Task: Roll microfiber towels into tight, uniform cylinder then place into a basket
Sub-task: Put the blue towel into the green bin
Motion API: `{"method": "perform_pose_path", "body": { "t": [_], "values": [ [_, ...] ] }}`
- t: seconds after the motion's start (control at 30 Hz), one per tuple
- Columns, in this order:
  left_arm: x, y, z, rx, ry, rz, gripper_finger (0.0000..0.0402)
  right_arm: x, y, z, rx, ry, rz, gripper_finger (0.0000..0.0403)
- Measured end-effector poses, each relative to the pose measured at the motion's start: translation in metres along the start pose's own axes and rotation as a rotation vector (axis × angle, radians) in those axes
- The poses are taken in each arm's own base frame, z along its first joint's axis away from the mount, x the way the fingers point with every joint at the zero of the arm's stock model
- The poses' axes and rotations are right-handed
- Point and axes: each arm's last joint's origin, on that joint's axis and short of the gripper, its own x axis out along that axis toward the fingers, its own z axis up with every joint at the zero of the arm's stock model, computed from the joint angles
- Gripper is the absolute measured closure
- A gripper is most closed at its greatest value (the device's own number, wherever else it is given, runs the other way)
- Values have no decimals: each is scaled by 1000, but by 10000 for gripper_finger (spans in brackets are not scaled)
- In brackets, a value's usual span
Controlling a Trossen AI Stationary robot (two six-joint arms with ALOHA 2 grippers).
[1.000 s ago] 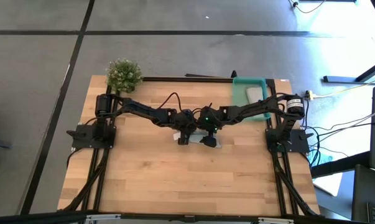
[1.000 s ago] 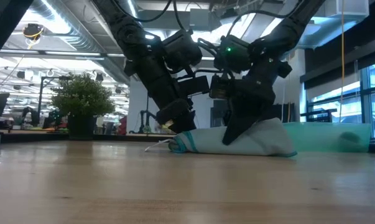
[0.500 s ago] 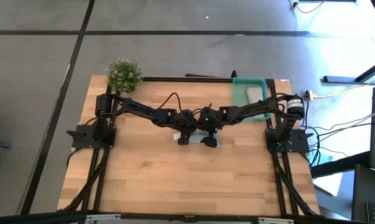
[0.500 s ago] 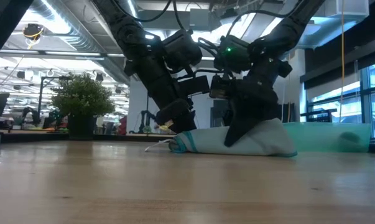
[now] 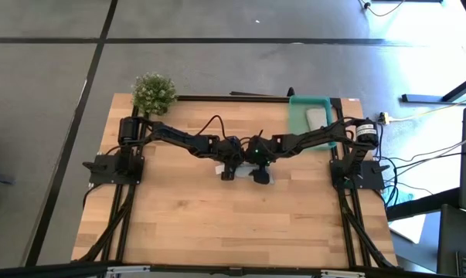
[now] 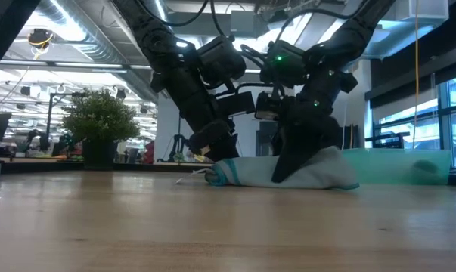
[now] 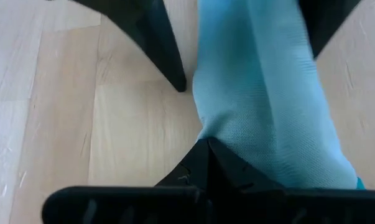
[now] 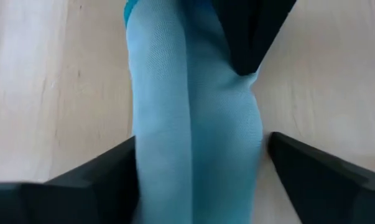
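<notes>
A rolled light blue towel (image 6: pixel 288 171) lies mid-table, well apart from the teal basket (image 5: pixel 298 114). The right claw (image 8: pixel 199 162) straddles the roll, fingers spread on either side. The left claw (image 6: pixel 212 143), closed, apparently pinches the roll's other end.

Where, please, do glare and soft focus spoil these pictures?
High view: daylight washes out the floor at the top right corner. Low view: bright windows behind leave both dark arms nearly silhouetted above the rolled light blue microfiber towel. Wrist views: the cloth weave is sharp, the near black fingers soft.
</notes>
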Motion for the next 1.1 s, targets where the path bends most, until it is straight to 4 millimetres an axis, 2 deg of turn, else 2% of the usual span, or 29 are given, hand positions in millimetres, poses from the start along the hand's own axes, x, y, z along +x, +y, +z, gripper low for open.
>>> {"method": "perform_pose_path", "body": {
  "t": [0.27,0.47,1.1],
  "values": [
    [0,0,0,4,-3,4,401,0,0,-3,27,42,-19,230],
    [0,0,1,4,-4,1,401,0,2,-2,36,19,44,344],
    [0,0,1,0,-5,4,401,0,1,-2,60,19,44,345]
  ]
}}
